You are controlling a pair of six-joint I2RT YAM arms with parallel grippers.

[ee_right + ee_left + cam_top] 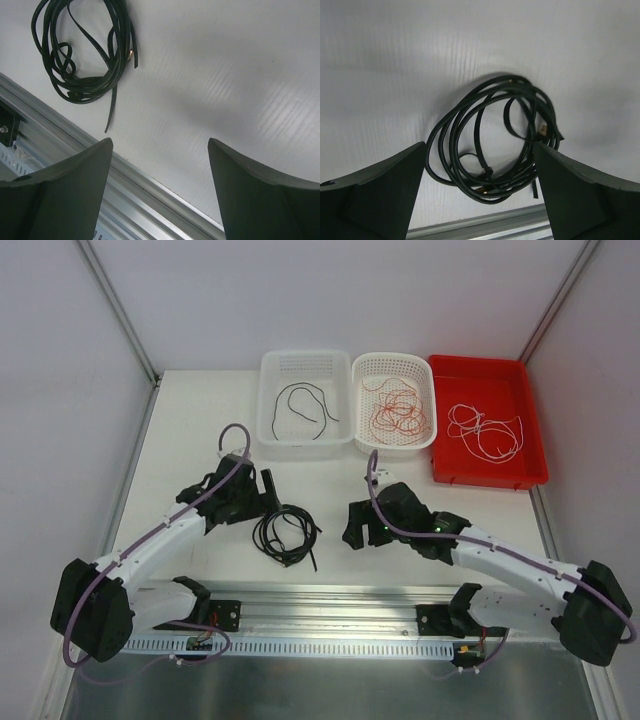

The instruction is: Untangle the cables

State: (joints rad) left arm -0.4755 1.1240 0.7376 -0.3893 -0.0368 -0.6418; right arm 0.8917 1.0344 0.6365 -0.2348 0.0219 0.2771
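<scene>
Your left end effector (258,492) has its jaws spread wide and grips nothing. In its wrist view both fingers (380,195) frame the black coil (445,150), which lies flat on the surface (200,430) beyond them, with no contact that I can see. It looks lined up on the bundle so that you can drop onto a strand.

Your right end effector (356,527) is likewise released and empty. Its wrist view shows bare surface between the jaws, with the coil off at the upper left, well clear of the fingers. It sits on the other side of the bundle from the left one, probably so that each can take a part of the coil and draw it apart.

The coil lies between the two end effectors, near the metal rail (330,600) at the front edge. Several loops are stacked and crossed, with a loose tail pointing toward the rail and a small plug visible on one side.

Farther back you have three containers in a row:
- The left white basket (268,400) holds a single thin black cable (300,405), loosely curved.
- The middle white basket (362,370) holds the orange-red cables (400,415).
- The red tray (535,455) holds the white cable (485,430).

The colours look sorted, so I judge the black coil is the last thing to free, and it belongs in the left basket.
</scene>
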